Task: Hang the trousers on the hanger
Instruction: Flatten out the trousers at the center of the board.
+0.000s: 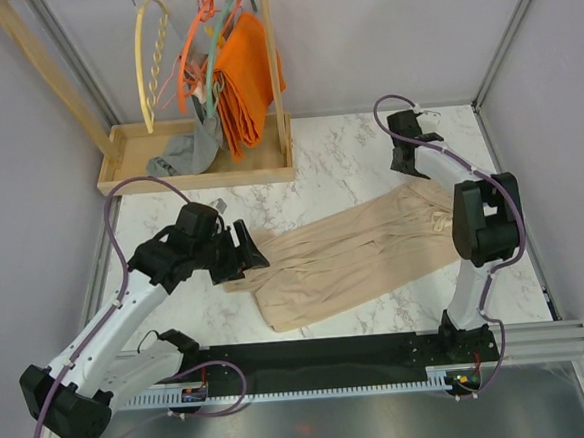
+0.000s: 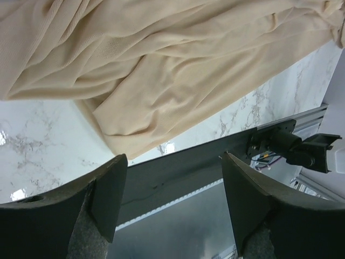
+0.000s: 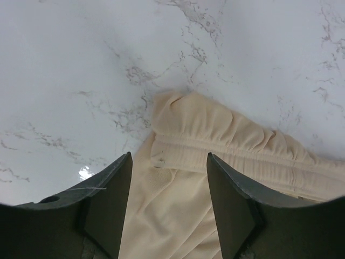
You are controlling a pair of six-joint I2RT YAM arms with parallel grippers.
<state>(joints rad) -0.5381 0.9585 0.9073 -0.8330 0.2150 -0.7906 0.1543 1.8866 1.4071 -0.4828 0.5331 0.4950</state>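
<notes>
The beige trousers point(image 1: 360, 254) lie flat and creased on the marble table, waist at the right and leg ends at the lower left. The pale yellow hanger point(image 1: 151, 63) with its twisted bar hangs on the wooden rack at the back left. My left gripper point(image 1: 254, 250) is open and empty at the leg ends; its wrist view shows the legs point(image 2: 161, 70) beyond the gripper point(image 2: 173, 159). My right gripper point(image 1: 406, 171) is open and empty just above the gathered waistband point(image 3: 226, 140), its jaws point(image 3: 169, 162) standing either side of the waist corner.
The wooden rack point(image 1: 193, 171) has a tray base holding a small grey garment point(image 1: 182, 151). An orange cloth point(image 1: 247, 77), orange hangers point(image 1: 194, 40) and a teal hanger point(image 1: 210, 54) hang on it. A black rail point(image 1: 332, 362) runs along the table's near edge.
</notes>
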